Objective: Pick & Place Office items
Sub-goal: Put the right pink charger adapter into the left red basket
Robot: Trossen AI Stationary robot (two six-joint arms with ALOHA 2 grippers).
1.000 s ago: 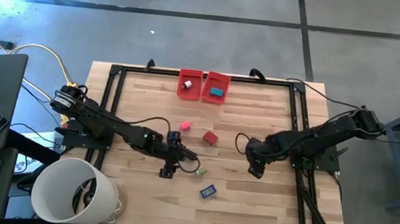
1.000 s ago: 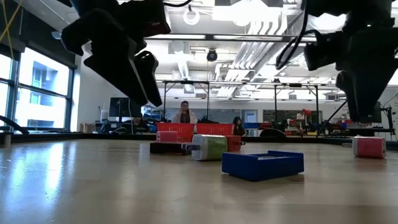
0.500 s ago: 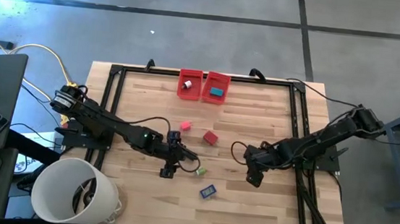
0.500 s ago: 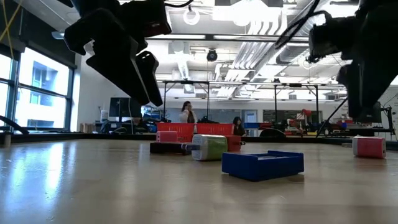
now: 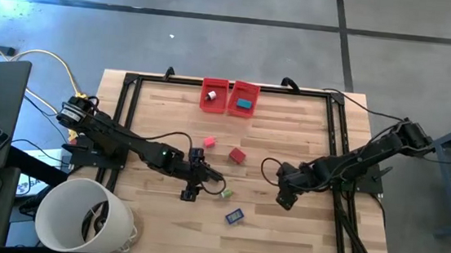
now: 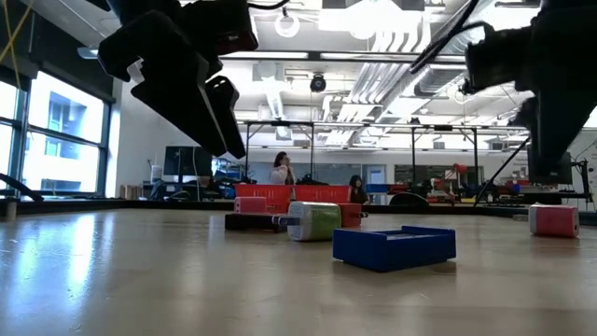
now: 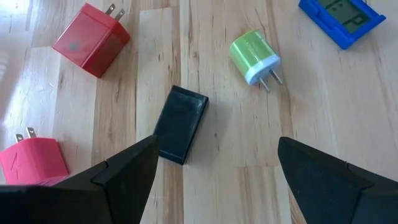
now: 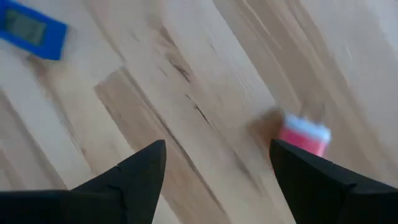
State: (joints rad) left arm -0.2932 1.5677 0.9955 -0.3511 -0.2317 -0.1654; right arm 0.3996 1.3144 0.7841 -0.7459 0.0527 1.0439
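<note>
Left gripper [image 5: 191, 191] hangs over the tabletop [image 5: 169, 113] left of centre. Its fingers [image 7: 118, 174] are spread wide and hold nothing. In the left wrist view a black block [image 7: 180, 124] lies flat on the wood in the gap between them, nearer one finger, touching neither.

Items around that gap, all apart from one another:
- red plug [image 7: 91, 39], prongs outward;
- pink plug [image 7: 34, 160], partly behind one finger;
- green plug [image 7: 255, 56], prongs toward the gripper;
- blue piece [image 7: 342, 20], cut by the picture edge.

In the high view the green plug [image 5: 225, 194] lies just right of the left gripper and the blue piece [image 5: 234, 216] closer to the front edge, with bare wood around it. The red plug [image 5: 237, 154] and pink plug [image 5: 209, 143] lie mid-table.

Right gripper [image 5: 285, 199] hangs right of centre, fingers [image 8: 124, 180] wide apart and empty, over bare wood. Its wrist view shows the blue piece [image 8: 31, 31] and a pink-and-white plug [image 8: 303, 138], both clear of the fingers.

Two red bins [image 5: 230, 96] sit side by side at the far edge; one holds a white piece [image 5: 210, 96], the other a teal piece [image 5: 244, 104]. A white bucket [image 5: 86, 217] stands off the front left corner.
</note>
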